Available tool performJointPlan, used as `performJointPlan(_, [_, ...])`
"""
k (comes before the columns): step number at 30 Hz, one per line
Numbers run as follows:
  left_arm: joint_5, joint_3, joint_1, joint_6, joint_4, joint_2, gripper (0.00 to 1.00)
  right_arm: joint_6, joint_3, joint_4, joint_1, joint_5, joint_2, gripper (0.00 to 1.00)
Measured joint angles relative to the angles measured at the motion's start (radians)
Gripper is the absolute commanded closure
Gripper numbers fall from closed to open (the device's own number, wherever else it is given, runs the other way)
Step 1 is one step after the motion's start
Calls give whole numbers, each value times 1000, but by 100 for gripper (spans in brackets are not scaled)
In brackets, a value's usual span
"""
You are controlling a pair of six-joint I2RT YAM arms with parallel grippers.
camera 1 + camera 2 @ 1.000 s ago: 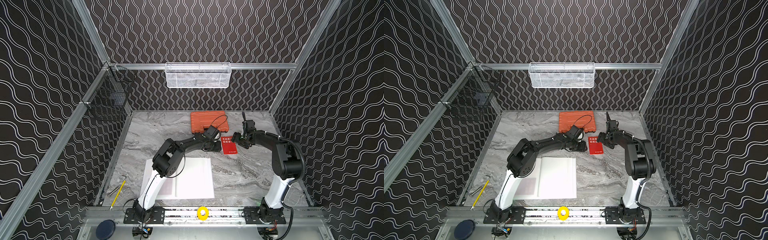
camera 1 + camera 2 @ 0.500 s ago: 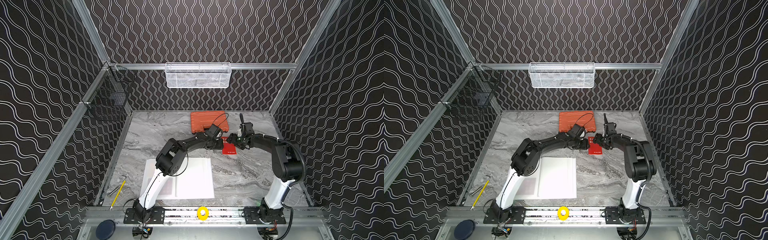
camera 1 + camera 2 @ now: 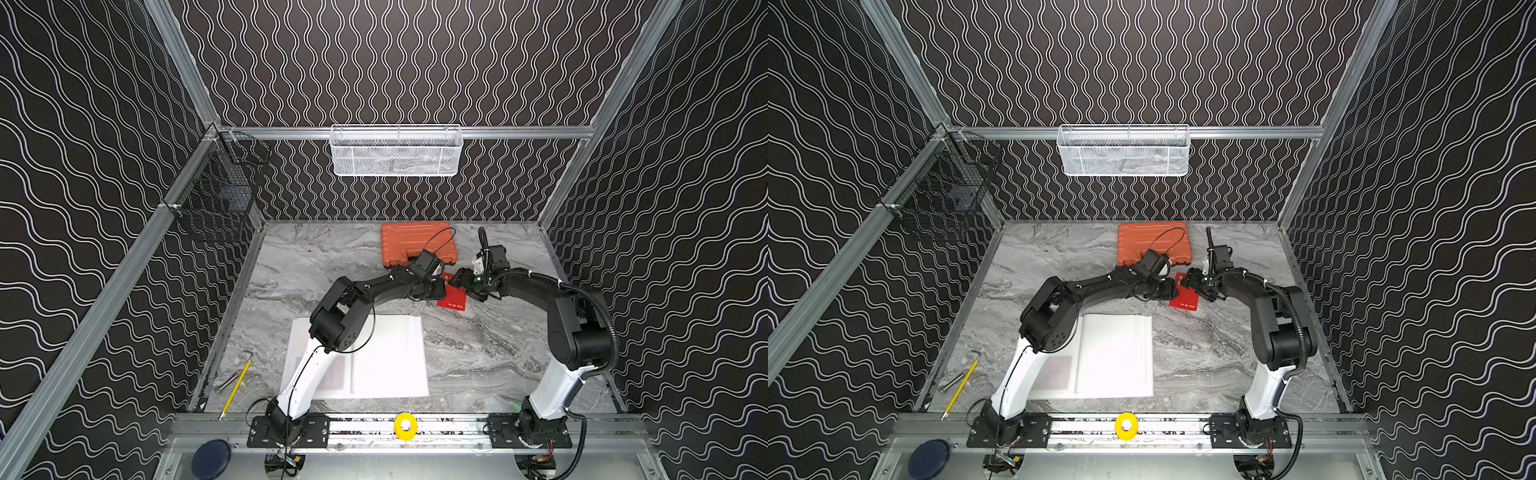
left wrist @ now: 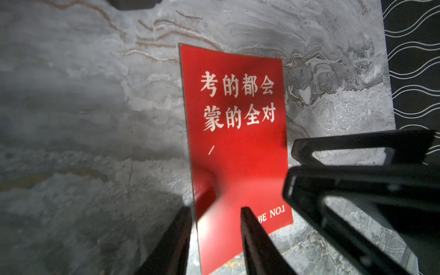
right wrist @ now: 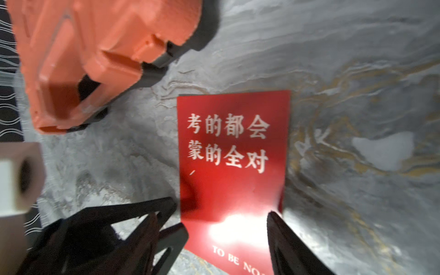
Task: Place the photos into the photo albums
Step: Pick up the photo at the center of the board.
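Tabletop of grey marble pattern carries the big thin white open photo album near my bases. Past it, just short of the orange plastic tool case, lies one small glossy red card with white characters. Thin, light, bendy, slick: I'd nip a raised edge. Left gripper part-spread astride one long edge, pinching nothing. Right gripper wide, tips at both long edges; can't tell if squeezing.
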Motion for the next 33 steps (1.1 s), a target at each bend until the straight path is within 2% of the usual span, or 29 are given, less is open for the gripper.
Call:
performJointPlan(5, [2,-16,0,-6,-4,-13,60,15,-5,3,-1,-6,-21,26])
performJointPlan(17, [12,-19,1,-7,4,-11,62,6,7,-18,-10,116,28,26])
performJointPlan(22, [19,-19,1,-7,6,-8,67,2,8,29,-11,109,53,30])
performJointPlan(27, [27,-19,0,-7,11,-5,68,0,-5,80,-11,63,61,35])
performJointPlan(33, [30,-10,0,-7,7,2,68,1,-26,115,-13,40,55,37])
